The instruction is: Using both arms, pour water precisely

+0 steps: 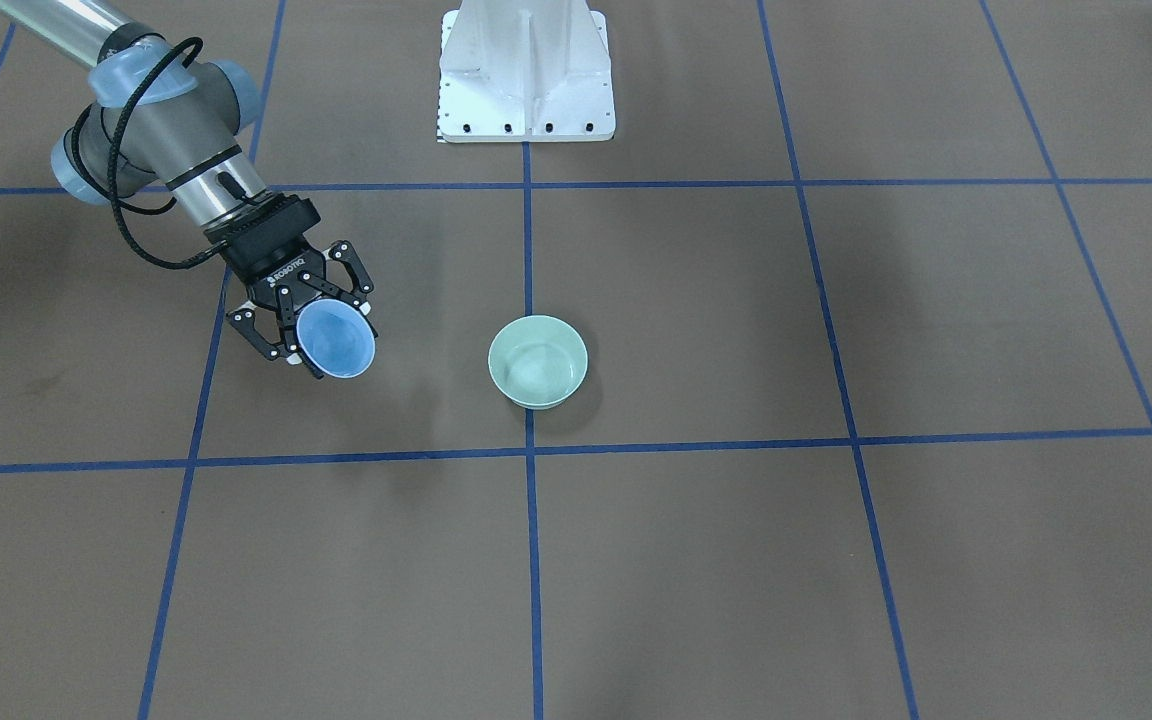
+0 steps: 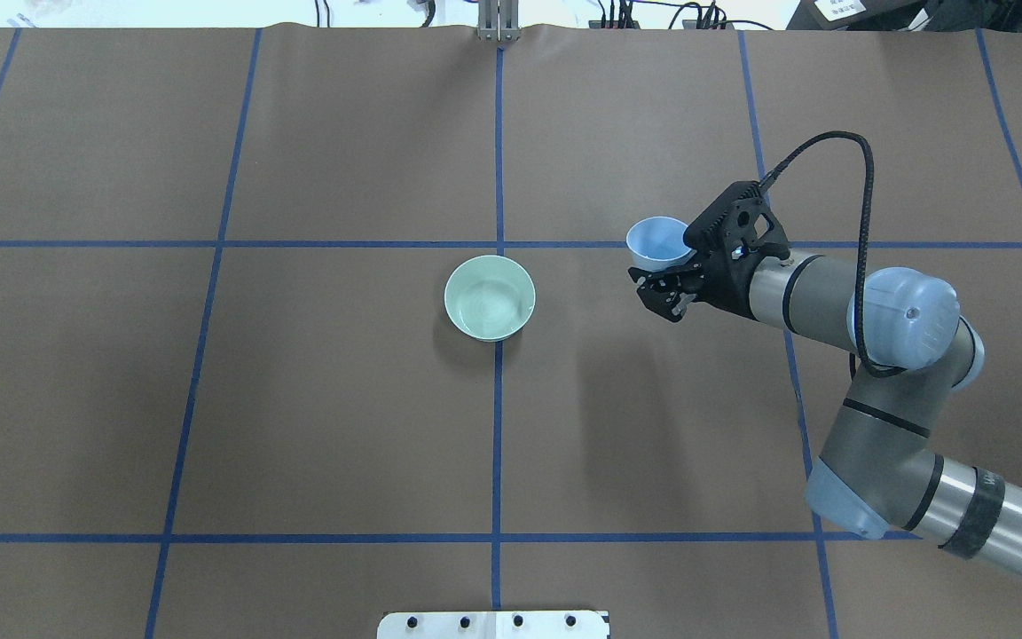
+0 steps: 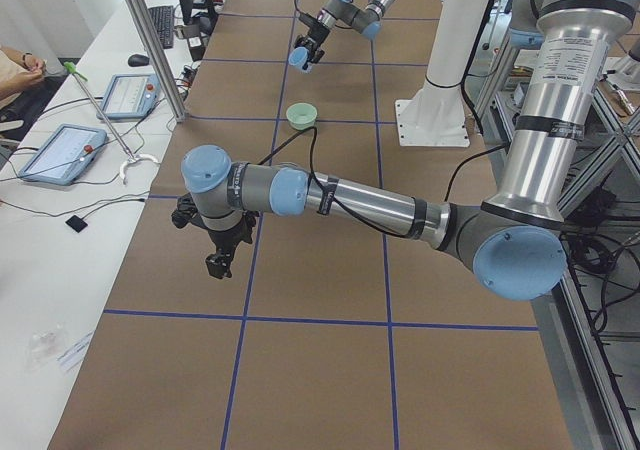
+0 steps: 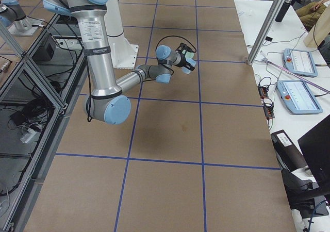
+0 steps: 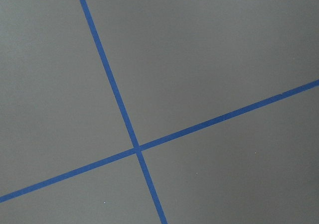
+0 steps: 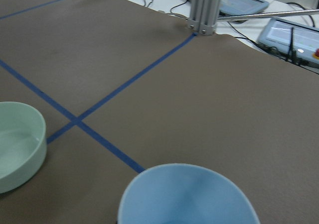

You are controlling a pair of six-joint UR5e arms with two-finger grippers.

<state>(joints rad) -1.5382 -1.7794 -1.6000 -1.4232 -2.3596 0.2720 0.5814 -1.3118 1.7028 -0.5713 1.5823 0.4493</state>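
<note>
Pinching blue cup point(image 2: 656, 238) w/ right gripper point(image 2: 664, 275), clearly tilted, above table point(image 2: 342, 399) and well apart from green bowl point(image 2: 490, 297), parked on mid-line as pour target. Left gripper point(image 3: 222, 255) far off, clear of pour; spread or pressed together: can't tell.

Bright, even light from above, faint soft shadows on the brown table point(image 1: 696, 560) — darkest under the green bowl point(image 1: 537, 360), blue cup point(image 6: 187, 196) slightly blurred near the wrist lens.
</note>
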